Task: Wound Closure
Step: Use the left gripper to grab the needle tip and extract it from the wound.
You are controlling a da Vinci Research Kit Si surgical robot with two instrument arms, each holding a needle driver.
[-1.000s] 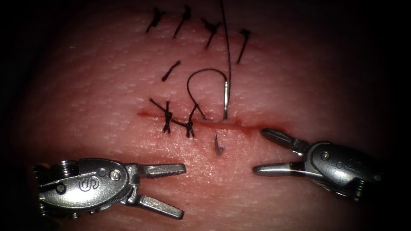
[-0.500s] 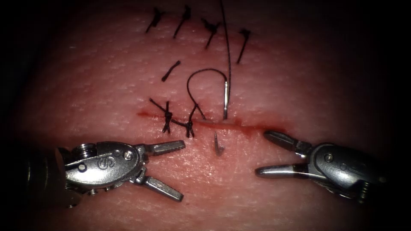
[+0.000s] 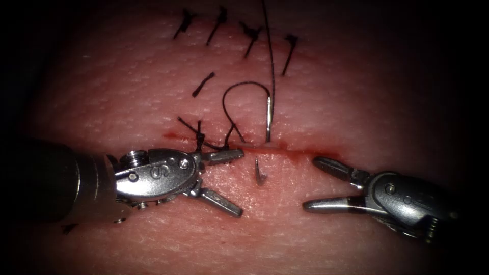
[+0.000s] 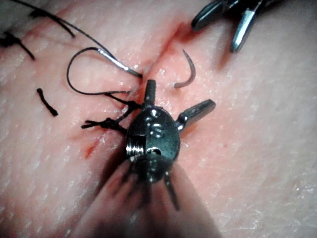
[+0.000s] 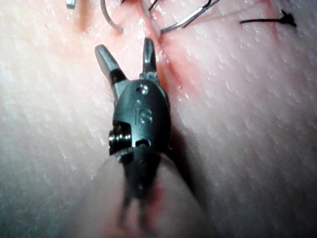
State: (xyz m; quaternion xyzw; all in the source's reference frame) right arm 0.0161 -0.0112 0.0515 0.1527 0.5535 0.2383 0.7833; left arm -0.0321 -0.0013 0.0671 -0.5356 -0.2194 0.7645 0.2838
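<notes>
The curved needle sits in the tissue (image 3: 356, 91) across the cut (image 3: 290, 150). Its tail (image 3: 268, 119) stands out on the far side and its tip (image 3: 260, 172) pokes out on the near side. Black thread (image 3: 244, 84) loops from the tail to the stitch at the cut. My left tool (image 3: 239, 182) is open just left of the tip and holds nothing; its upper jaw lies at the cut by a knot (image 3: 225, 148). My right tool (image 3: 310, 183) is open to the right of the tip, also empty. Tip (image 4: 185, 74), tail (image 4: 119, 63) and left tool (image 4: 181, 94) appear in the left wrist view, and the right tool (image 5: 124, 45) in its own.
Two knotted stitches (image 3: 198, 137) close the left part of the cut. Several cut thread ends (image 3: 214, 28) lie on the far tissue. A long strand (image 3: 271, 51) runs up out of view. Red fluid (image 3: 331, 153) marks the cut's right end.
My left tool moved right and up from the near left to the cut, beside the needle tip, jaws still open. The right tool and the needle have hardly moved.
</notes>
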